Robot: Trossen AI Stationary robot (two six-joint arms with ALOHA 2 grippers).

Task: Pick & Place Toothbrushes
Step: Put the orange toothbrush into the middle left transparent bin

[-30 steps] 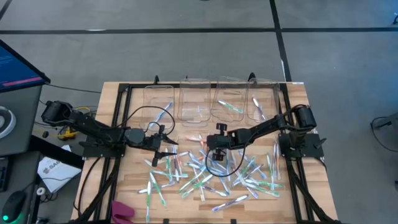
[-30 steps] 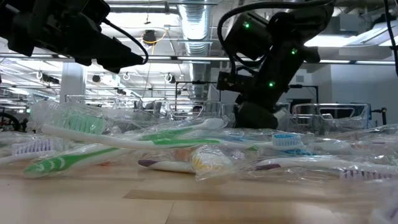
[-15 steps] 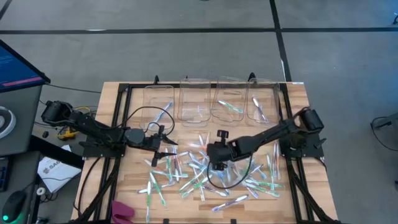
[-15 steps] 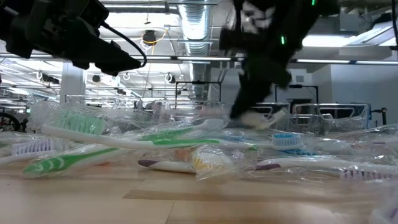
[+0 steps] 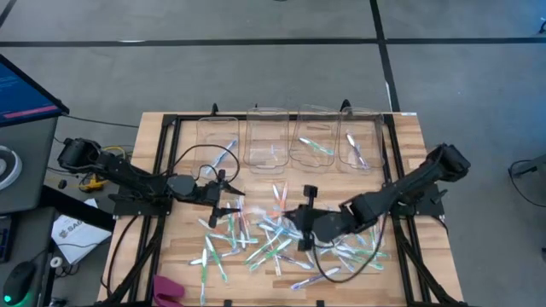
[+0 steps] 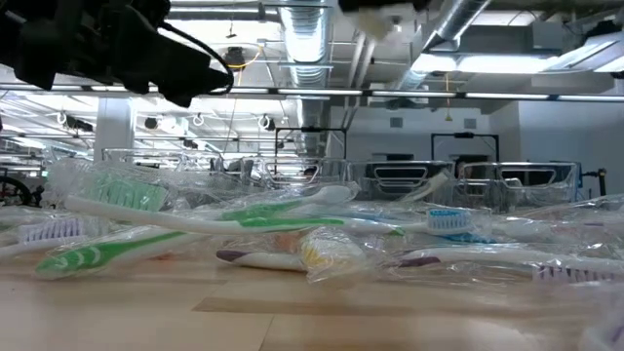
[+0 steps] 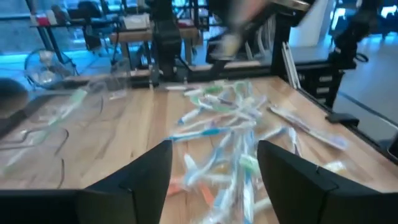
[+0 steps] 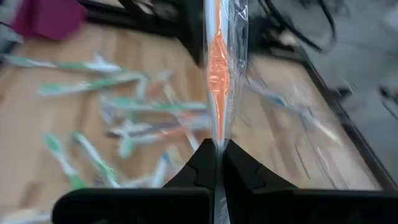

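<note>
The right gripper [image 8: 217, 149] has its jaws shut on an orange toothbrush [image 8: 217, 74] above the bench [image 5: 183, 260]. Carry it gently to a bin [image 5: 311, 141]. The left gripper [image 7: 211, 155] waits, jaws wide.

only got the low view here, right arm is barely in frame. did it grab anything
Observer: Yes. In its wrist view the right gripper is shut on an orange toothbrush in a clear wrapper.
Operator: where is it over the table
Observer: From above, the right gripper is over the middle of the scattered toothbrushes.
Operator: and the left one
Observer: The left gripper is open and holds nothing, above the pile's left side.
Operator: bins filled yet
Observer: The clear bins along the far edge hold only a few brushes.
</note>
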